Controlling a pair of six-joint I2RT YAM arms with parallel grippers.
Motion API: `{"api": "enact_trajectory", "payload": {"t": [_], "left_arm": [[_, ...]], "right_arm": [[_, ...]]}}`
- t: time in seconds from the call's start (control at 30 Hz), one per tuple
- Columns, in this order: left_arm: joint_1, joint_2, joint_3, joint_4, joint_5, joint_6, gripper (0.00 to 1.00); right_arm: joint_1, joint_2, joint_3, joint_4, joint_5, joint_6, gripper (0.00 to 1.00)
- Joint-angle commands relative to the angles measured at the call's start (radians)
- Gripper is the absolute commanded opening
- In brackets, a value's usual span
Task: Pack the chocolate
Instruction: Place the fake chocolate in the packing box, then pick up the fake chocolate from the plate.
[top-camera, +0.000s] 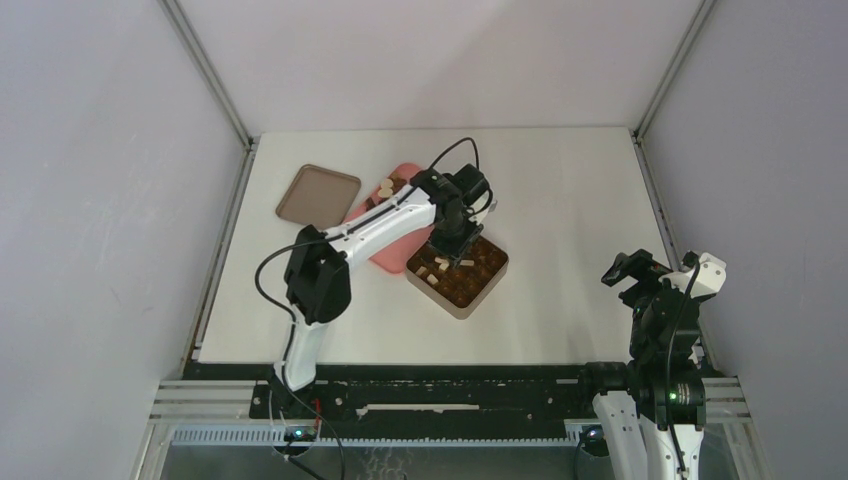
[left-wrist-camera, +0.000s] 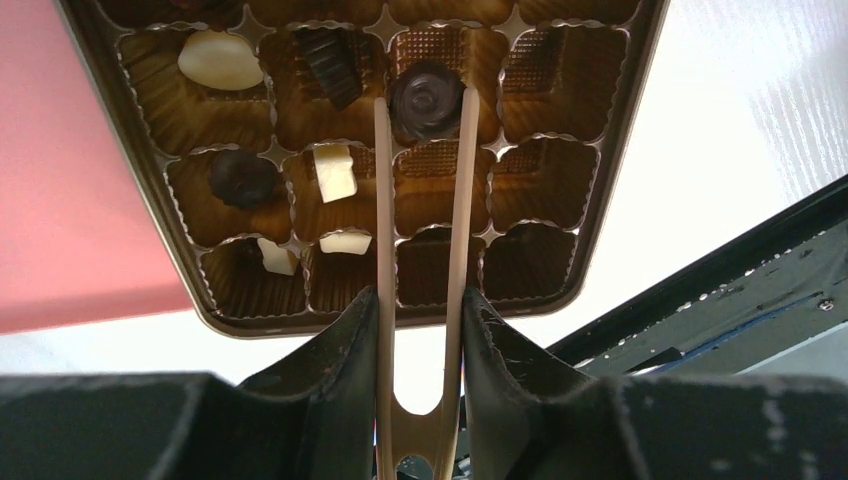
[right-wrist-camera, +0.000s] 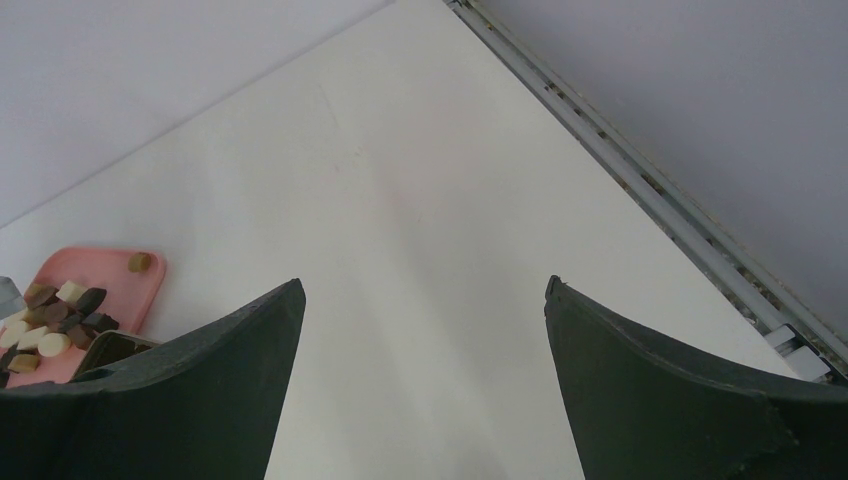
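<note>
- Two grippers, and only one is busy. Nearest the bases, the right gripper (right-wrist-camera: 423, 282) hangs over bare table (right-wrist-camera: 420, 150) with its jaws spread wide and nothing in them.
- Further out, the left gripper (left-wrist-camera: 420, 292) is partly closed, squeezing a pair of thin wooden tongs (left-wrist-camera: 382, 200). The tong tips pinch a dark round chocolate (left-wrist-camera: 427, 98).
- That piece sits over a cell in the tin (left-wrist-camera: 596, 230). I can't tell if it's touching the cell floor. Several cells already hold pieces.
- My take: centre it inside the fluted cell walls, go straight down, and ease the squeeze off slowly so the tongs spring apart without flicking it. Then lift straight up so the tips don't catch its neighbours.
- Behind the tin, the pink tray (top-camera: 392, 252) holds the loose chocolate (right-wrist-camera: 50, 320) waiting to be packed.
- Farthest out is a brown lid (top-camera: 318, 195).
</note>
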Motion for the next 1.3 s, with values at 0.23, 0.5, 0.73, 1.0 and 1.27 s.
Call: {"api": "enact_trajectory", "payload": {"t": [0.23,0.5,0.73,1.0,1.27], "left_arm": [[-0.031,0.003,0.069,0.000,-0.026,0.001,0.35],[-0.031,-0.019,0.079,0.001,-0.030,-0.004,0.43],[-0.021,-0.078,0.096,-0.030,-0.066,0.010,0.43],[0.085,-0.156,0.067,-0.059,-0.130,0.025,0.43],[0.245,-0.161,0.033,-0.053,-0.175,0.029,0.43]], "right_arm": [[0.004,-0.007,0.001,0.030,0.011,-0.015,0.98],[0.004,-0.008,0.001,0.029,0.011,-0.015,0.98],[0.004,-0.007,0.001,0.029,0.013,-0.015,0.98],[0.004,-0.007,0.001,0.030,0.012,-0.015,0.98],[0.005,-0.009,-0.003,0.036,0.012,-0.019,0.98]]}}
